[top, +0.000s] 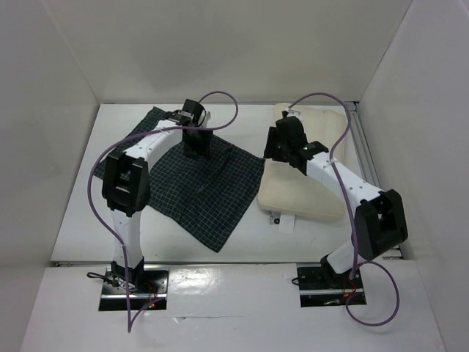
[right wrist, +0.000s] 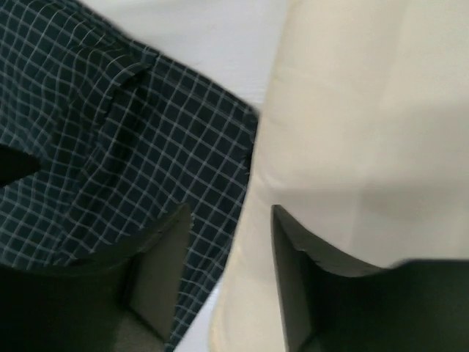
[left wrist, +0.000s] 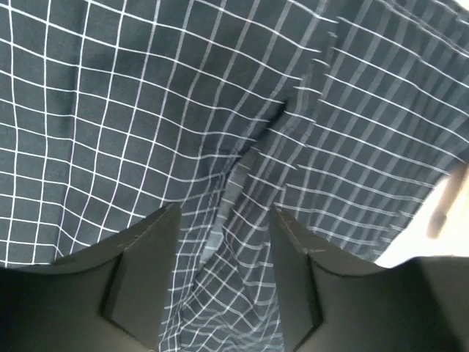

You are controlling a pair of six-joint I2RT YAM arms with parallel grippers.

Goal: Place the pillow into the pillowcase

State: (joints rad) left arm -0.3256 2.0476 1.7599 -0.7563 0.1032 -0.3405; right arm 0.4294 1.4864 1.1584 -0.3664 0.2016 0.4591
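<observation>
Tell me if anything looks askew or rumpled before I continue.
The pillowcase lies skewed, corner-on to the edges of the table, with a creased ridge across its middle. The pillow lies flat beside it, not yet inside. Nothing spilled or damaged.

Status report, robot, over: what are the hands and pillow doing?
Left hand open over a pillowcase fold. Right hand open above pillow edge. Pillow outside, lying beside pillowcase. Nothing blocking.

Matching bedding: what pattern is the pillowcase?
The pillowcase: dark navy, fine white grid; clearest from left wrist.
</observation>
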